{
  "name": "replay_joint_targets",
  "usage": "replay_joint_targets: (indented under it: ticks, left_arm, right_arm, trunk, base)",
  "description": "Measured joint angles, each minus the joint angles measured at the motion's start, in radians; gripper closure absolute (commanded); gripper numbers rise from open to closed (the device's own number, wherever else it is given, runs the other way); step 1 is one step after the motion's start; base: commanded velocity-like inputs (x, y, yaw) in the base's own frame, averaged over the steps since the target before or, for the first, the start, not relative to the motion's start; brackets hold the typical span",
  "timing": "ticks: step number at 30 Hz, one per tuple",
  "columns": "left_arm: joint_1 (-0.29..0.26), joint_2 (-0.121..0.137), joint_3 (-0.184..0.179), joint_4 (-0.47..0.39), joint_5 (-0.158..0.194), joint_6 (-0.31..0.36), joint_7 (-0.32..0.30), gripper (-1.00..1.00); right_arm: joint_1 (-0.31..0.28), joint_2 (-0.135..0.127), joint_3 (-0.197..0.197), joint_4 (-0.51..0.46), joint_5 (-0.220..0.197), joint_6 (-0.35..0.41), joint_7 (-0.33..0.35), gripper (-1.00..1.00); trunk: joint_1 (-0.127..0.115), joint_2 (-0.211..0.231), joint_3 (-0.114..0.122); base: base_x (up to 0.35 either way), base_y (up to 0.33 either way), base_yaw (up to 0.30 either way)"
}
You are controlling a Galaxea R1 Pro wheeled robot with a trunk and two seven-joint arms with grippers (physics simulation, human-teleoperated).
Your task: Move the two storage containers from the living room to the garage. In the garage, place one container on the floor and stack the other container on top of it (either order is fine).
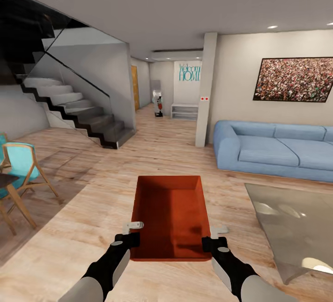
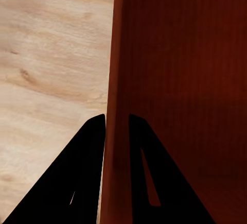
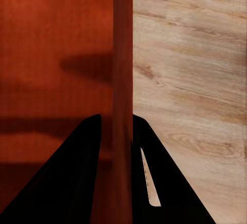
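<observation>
I am holding one red-orange storage container (image 1: 169,216) in front of me, over the light wood-plank floor (image 1: 92,209) of the living room. It is open at the top and is showing nothing inside. My left pincer (image 1: 131,233) is clamping the left wall of the container near its close corner: in the left wrist view one finger (image 2: 82,177) is sitting outside the wall and the other inside. My right pincer (image 1: 213,238) is clamping the right wall in the same way, with its fingers (image 3: 72,177) pressing on both faces. Just to the right, a glass coffee table (image 1: 296,228) is standing, and the blue sofa (image 1: 275,149) is lying behind it against the wall. At the far left a turquoise chair (image 1: 21,165) is standing, and the dark staircase (image 1: 69,107) is rising behind it.
</observation>
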Motion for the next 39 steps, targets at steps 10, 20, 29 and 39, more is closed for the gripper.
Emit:
replay_joint_targets:
  ticks: [10, 20, 29, 39]
  left_arm:
    - [-0.001, -0.001, 0.007, 0.01, -0.004, -0.003, -0.003, 1.0]
    - [-0.001, -0.001, 0.001, 0.006, 0.0, -0.003, -0.001, 1.0]
    - [-0.001, -0.001, 0.005, 0.009, -0.003, -0.003, -0.001, 1.0]
    - [-0.001, -0.002, 0.005, 0.009, -0.004, -0.003, -0.001, 1.0]
  right_arm:
    - [0.0, -0.001, 0.009, 0.004, -0.011, 0.0, 0.0, 1.0]
    - [0.0, -0.001, 0.005, 0.002, -0.007, 0.0, 0.0, 1.0]
    - [0.0, -0.001, 0.007, 0.003, -0.01, 0.0, 0.001, 1.0]
    - [0.0, -0.002, 0.007, 0.004, -0.011, -0.001, 0.001, 1.0]
  trunk:
    - [0.0, 0.0, 0.0]
    - [0.0, 0.0, 0.0]
    - [-0.001, 0.0, 0.0]
    - [-0.001, 0.0, 0.0]
  base:
    - [0.0, 0.0, 0.269]
    - [0.003, 0.0, 0.202]
    - [0.259, 0.0, 0.009]
    - [0.322, 0.0, 0.0]
